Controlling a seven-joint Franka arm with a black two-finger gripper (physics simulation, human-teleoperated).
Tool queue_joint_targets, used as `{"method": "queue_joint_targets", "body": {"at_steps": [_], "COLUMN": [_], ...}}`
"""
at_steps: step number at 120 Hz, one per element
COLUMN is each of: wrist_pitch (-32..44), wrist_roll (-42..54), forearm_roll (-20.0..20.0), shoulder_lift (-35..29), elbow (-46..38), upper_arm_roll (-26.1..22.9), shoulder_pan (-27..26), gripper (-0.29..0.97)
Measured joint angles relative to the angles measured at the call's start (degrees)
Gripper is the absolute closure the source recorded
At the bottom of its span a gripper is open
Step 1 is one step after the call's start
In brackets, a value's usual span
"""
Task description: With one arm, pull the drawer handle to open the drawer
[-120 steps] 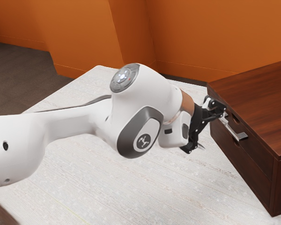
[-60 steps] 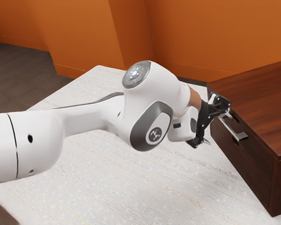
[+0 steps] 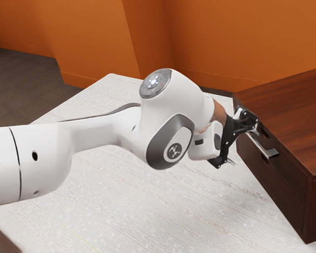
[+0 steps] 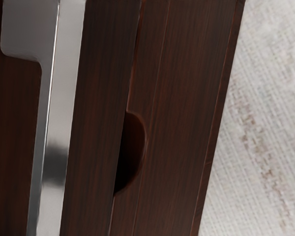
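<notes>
- One white, rounded robot arm is seen, entering from the exterior view's left and reaching toward its right over one pale, woven-textured table.
- One black two-finger gripper is carried at the arm's end. Its fingers are spread wide and nothing is clamped between them. The upper finger lies just beside the upper end of the handle, and the lower finger hangs apart from it over the table.
- One silver, bar-shaped metal handle is counted, mounted on the dark wooden drawer front just to the right of the gripper.
- One dark brown wooden cabinet is placed on the table at the exterior view's right, and the drawer is set in its upper part.
- In the wrist view the handle is shown close before the hand, with the drawer front beside it, one half-round notch cut in the wood, and the table beyond the cabinet's edge.
- Against the frame of a second ago, the arm's elbow and gripper are found further toward the exterior view's right, nearer the handle. Against the frame of half a second ago, hardly any change is seen.
- The handle and drawer front are found at the same place as in both earlier frames.
</notes>
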Motion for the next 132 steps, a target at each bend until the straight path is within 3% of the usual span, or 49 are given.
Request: {"method": "queue_joint_targets", "body": {"at_steps": [69, 132], "wrist_pitch": [-1.2, -1.0], "wrist_roll": [1.3, 1.9], "forearm_roll": [-0.8, -0.6], "shoulder_lift": [-4.7, -9.7], "elbow": [-4.9, -11.9], "upper_arm_roll": [-0.2, 2.1], "shoulder_pan": [-0.1, 0.3], "gripper": [0.05, 0.00]}}
